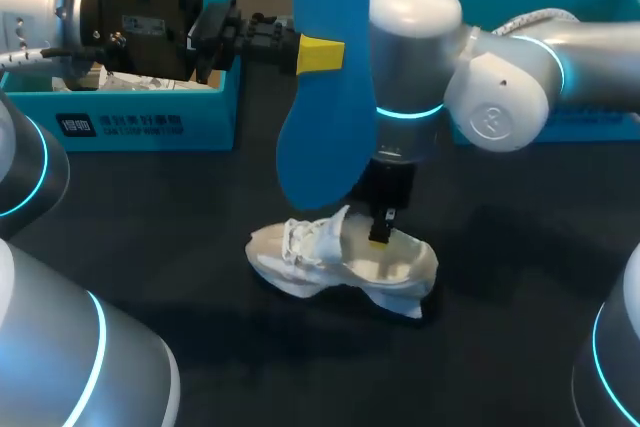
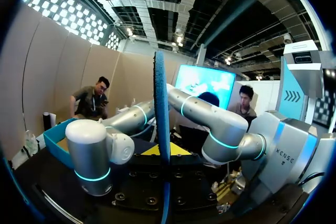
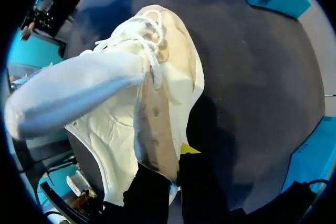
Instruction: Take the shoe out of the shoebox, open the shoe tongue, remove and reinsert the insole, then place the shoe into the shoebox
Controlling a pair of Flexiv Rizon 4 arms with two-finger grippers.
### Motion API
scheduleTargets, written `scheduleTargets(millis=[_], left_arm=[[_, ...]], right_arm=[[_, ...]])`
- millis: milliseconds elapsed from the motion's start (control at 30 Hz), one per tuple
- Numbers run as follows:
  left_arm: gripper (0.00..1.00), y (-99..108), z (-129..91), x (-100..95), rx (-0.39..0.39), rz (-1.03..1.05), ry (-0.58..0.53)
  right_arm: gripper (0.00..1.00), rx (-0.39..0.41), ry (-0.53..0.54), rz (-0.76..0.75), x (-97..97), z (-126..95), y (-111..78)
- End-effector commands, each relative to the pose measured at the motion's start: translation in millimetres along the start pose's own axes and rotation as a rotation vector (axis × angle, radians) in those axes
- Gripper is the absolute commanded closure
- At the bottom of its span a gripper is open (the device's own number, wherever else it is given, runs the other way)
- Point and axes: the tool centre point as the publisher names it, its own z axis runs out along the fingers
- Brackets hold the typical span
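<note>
A white shoe (image 1: 340,265) stands on its sole on the black table, tongue (image 1: 336,224) pulled up. My right gripper (image 1: 381,233) comes down from above onto the heel opening. In the right wrist view the gripper (image 3: 170,174) is shut on the thin side wall of the shoe (image 3: 157,129), and the tongue (image 3: 68,98) sticks out ahead. High over the table, my left gripper (image 1: 318,54) is shut on the blue insole (image 1: 322,97), which hangs upright. The left wrist view shows the insole (image 2: 161,108) edge-on between that gripper's (image 2: 163,153) fingers.
A teal shoebox part (image 1: 130,122) with paper in it stands at the back left, behind my left arm. Another teal box part (image 1: 545,7) sits at the back right, behind my right arm. Bare black table surrounds the shoe.
</note>
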Motion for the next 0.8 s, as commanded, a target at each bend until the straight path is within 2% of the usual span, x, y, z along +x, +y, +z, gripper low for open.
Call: scheduleTargets(millis=[33, 300, 333, 800], left_arm=[[1.00, -0.2, 2.5, -1.3, 0.001, 0.001, 0.002], [1.00, -0.2, 2.5, -1.3, 0.001, 0.001, 0.002], [1.00, -0.2, 2.5, -1.3, 0.001, 0.001, 0.002], [1.00, -0.2, 2.5, -1.3, 0.001, 0.001, 0.002]], right_arm=[[1.00, -0.022, -0.012, 0.077, 11.6, -13.0, -6.7], [1.00, -0.152, -0.081, 0.343, 32.8, -30.8, 1.7], [1.00, -0.142, -0.083, 0.363, 34.4, -33.4, 3.9], [1.00, -0.142, -0.083, 0.363, 34.4, -33.4, 3.9]])
